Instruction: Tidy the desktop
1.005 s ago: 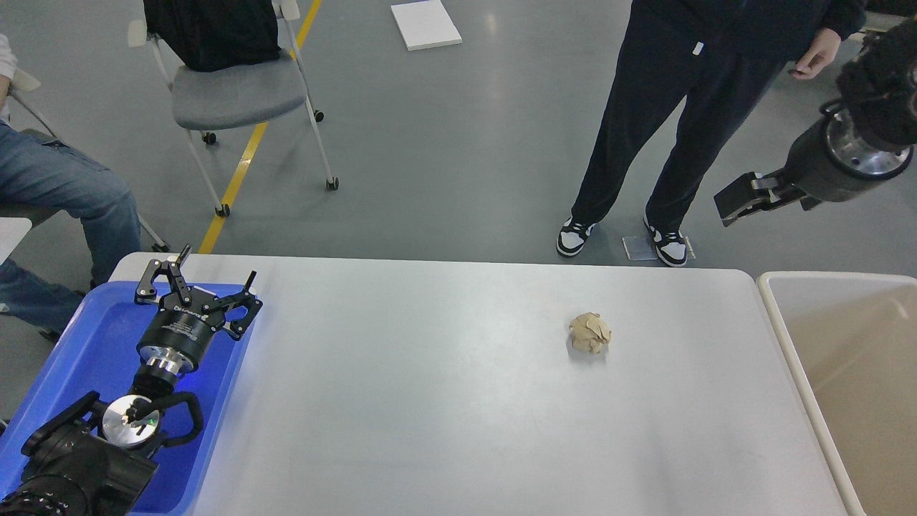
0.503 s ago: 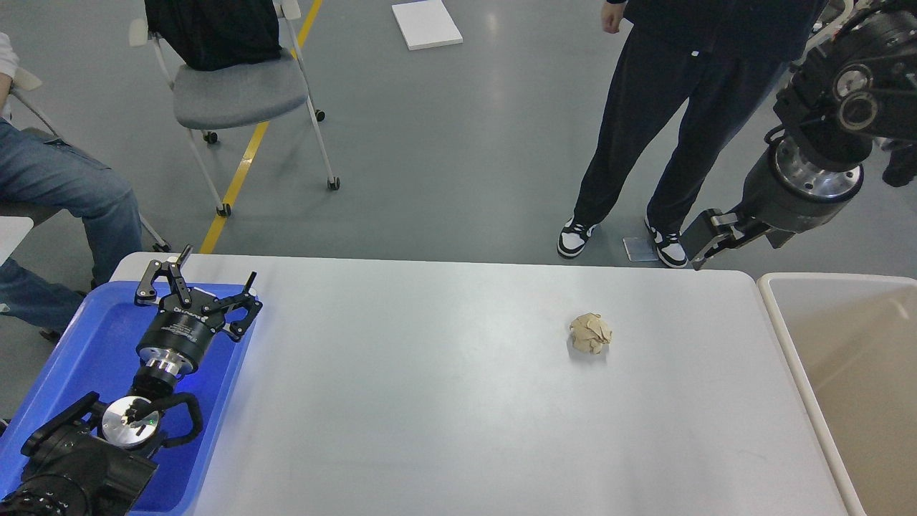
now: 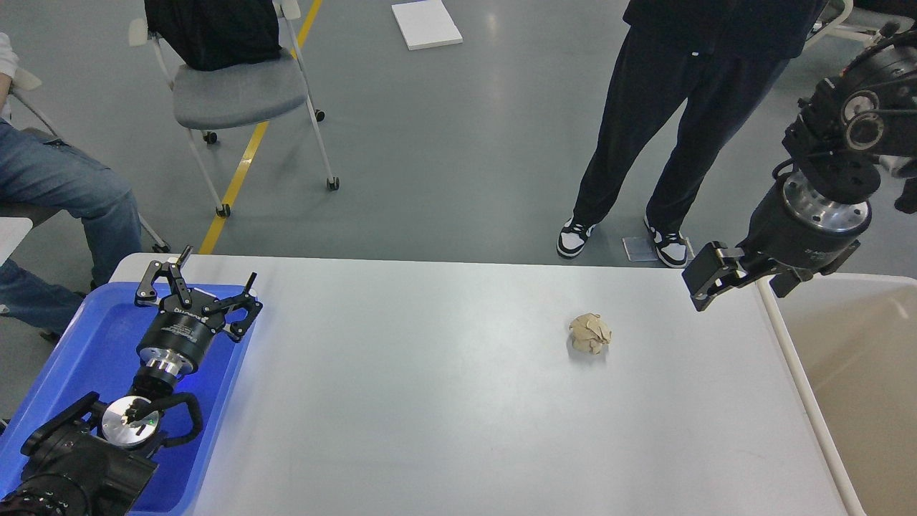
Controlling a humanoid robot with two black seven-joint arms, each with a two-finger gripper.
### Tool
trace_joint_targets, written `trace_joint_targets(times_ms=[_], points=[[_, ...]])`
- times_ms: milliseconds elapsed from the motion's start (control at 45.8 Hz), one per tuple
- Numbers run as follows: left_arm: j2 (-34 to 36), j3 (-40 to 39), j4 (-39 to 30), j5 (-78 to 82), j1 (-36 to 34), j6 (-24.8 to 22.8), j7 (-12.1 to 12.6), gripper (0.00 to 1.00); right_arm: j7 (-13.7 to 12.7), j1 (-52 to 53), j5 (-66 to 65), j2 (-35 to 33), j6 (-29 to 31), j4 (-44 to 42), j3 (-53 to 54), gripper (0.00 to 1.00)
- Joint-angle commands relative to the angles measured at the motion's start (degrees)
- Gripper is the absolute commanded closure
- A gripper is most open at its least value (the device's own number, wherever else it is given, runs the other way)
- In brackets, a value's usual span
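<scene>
The desktop (image 3: 430, 401) is a wide white-grey tabletop. A crumpled beige paper ball (image 3: 589, 333) lies on it, right of the middle. My left gripper (image 3: 203, 274) is open and empty, hovering over the far end of the blue tray (image 3: 93, 344) at the left edge. My right gripper (image 3: 706, 283) hangs above the table's far right corner, right of the ball and apart from it. It is seen side-on and dark, but its fingers can be seen spread wide open.
A beige open-topped bin (image 3: 860, 373) stands against the table's right edge. A person (image 3: 680, 107) in dark clothes stands just beyond the far edge. A grey chair (image 3: 236, 93) and a seated person (image 3: 50, 186) are at the far left.
My right arm has come down and moved left, to high above the table's far right corner. The left arm and the paper ball have not moved.
</scene>
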Motion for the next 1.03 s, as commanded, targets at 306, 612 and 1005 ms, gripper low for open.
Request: trace_joint_targets(times_ms=[306, 612, 1005], points=[[-0.09, 0.00, -0.09, 0.02, 0.00, 0.00, 0.01, 0.00, 4.56, 9.20, 0.80, 1.30, 0.00, 1.62, -8.45, 0.00], [-0.09, 0.00, -0.09, 0.02, 0.00, 0.00, 0.01, 0.00, 4.39, 10.96, 1.50, 1.83, 0.00, 1.62, -8.81, 0.00], [-0.09, 0.00, 0.00, 0.02, 0.00, 0.00, 0.01, 0.00, 4.39, 11.05, 1.50, 2.44, 0.00, 1.62, -8.81, 0.00]])
